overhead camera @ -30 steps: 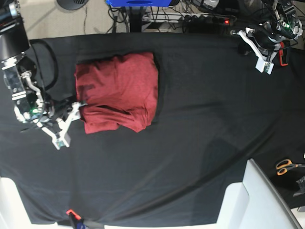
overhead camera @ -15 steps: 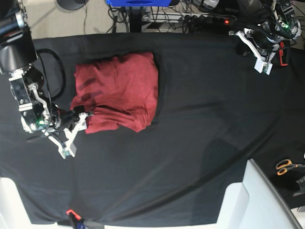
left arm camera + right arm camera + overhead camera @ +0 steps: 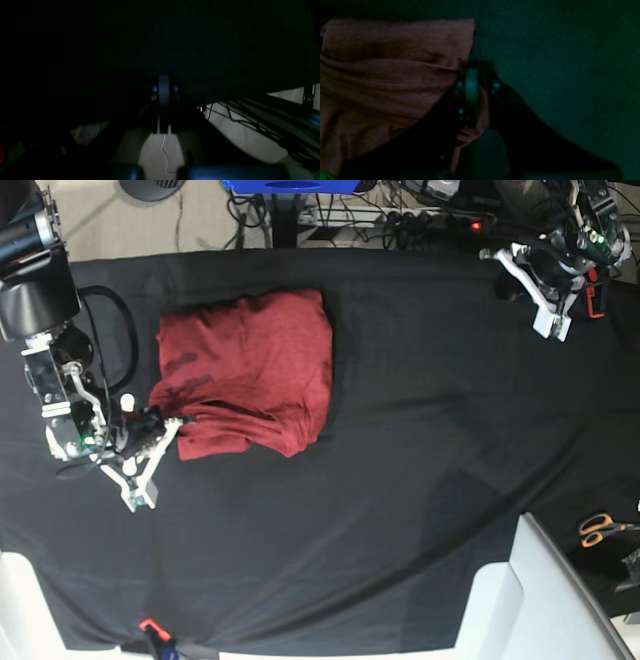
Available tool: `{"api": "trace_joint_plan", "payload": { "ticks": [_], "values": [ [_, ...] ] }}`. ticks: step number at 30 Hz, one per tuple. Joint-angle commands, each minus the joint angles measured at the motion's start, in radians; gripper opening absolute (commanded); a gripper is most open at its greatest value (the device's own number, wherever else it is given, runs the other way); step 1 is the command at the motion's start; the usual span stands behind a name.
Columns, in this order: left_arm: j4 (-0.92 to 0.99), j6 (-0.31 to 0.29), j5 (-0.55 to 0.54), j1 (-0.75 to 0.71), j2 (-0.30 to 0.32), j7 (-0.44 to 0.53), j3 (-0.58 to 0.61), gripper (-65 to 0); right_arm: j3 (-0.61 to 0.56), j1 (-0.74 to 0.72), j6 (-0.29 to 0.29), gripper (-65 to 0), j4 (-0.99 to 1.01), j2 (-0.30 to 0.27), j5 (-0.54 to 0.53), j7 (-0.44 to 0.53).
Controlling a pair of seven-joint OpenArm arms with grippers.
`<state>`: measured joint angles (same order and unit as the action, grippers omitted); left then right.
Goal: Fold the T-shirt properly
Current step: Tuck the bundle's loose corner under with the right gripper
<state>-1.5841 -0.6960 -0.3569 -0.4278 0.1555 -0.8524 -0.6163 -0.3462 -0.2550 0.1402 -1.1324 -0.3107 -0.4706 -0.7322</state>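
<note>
The brick-red T-shirt (image 3: 255, 365) lies folded into a rough rectangle on the left half of the black cloth (image 3: 420, 470). My right gripper (image 3: 168, 428) is at the shirt's lower left corner. In the right wrist view, this gripper (image 3: 477, 100) is closing on a pinch of the T-shirt (image 3: 382, 82), with red fabric bunched between the fingers. My left gripper (image 3: 548, 298) hovers at the far right corner of the table, far from the shirt. In the dark left wrist view it (image 3: 163, 96) looks shut and empty.
Orange-handled scissors (image 3: 600, 528) lie at the right edge. A white panel (image 3: 530, 600) stands at the lower right. An orange clip (image 3: 148, 625) sits at the front edge. Cables and a power strip (image 3: 440, 222) lie beyond the far edge.
My right gripper has moved down and a little toward the front, and is now closing on the shirt's lower left corner. The left arm has shifted only slightly.
</note>
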Motion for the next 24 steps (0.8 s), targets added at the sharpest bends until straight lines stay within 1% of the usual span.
{"api": "trace_joint_plan", "payload": {
  "ticks": [1, 9, 13, 14, 15, 18, 19, 20, 22, 24],
  "values": [
    [0.004, -0.002, -0.009, -0.006, 0.013, 0.009, -0.006, -65.0, 0.009, -0.027, 0.003, -63.3, -0.015, -0.009, -0.006, 0.013],
    [0.026, -0.002, -0.009, -0.006, 0.014, 0.009, -0.006, -65.0, 0.012, -0.033, 0.002, -64.2, -0.015, -0.009, -0.006, 0.013],
    [0.021, -0.002, -0.009, -0.006, 0.014, 0.009, -0.006, -65.0, 0.012, -0.037, 0.002, -63.2, -0.019, -0.008, -0.007, 0.007],
    [0.021, -0.002, -0.009, -0.006, 0.014, 0.009, -0.006, -65.0, 0.011, -0.039, 0.002, -61.2, -0.019, -0.008, -0.009, 0.006],
    [0.021, -0.002, -0.009, -0.006, 0.014, 0.009, -0.006, -65.0, 0.009, -0.039, 0.002, -57.8, -0.019, -0.008, -0.009, 0.006],
    [0.023, -0.002, -0.009, -0.004, 0.014, 0.009, -0.006, -65.0, 0.009, -0.039, 0.002, -40.8, -0.021, -0.008, -0.009, 0.007],
    [0.023, -0.002, -0.009, -0.004, 0.014, 0.009, -0.006, -65.0, 0.009, -0.037, 0.002, -36.0, -0.021, -0.008, -0.009, 0.009],
    [0.023, -0.002, -0.009, 0.004, 0.014, 0.009, -0.006, -65.0, 0.009, -0.036, 0.002, -33.5, -0.018, -0.008, -0.01, 0.01],
    [0.031, -0.002, -0.009, 0.017, 0.014, 0.009, -0.006, -65.0, 0.009, -0.036, 0.002, -33.2, -0.015, -0.008, -0.01, 0.012],
    [0.031, -0.002, -0.009, 0.02, 0.014, 0.009, -0.006, -65.0, 0.009, -0.034, 0.002, -36.2, -0.013, -0.006, -0.01, 0.012]
  ]
}}
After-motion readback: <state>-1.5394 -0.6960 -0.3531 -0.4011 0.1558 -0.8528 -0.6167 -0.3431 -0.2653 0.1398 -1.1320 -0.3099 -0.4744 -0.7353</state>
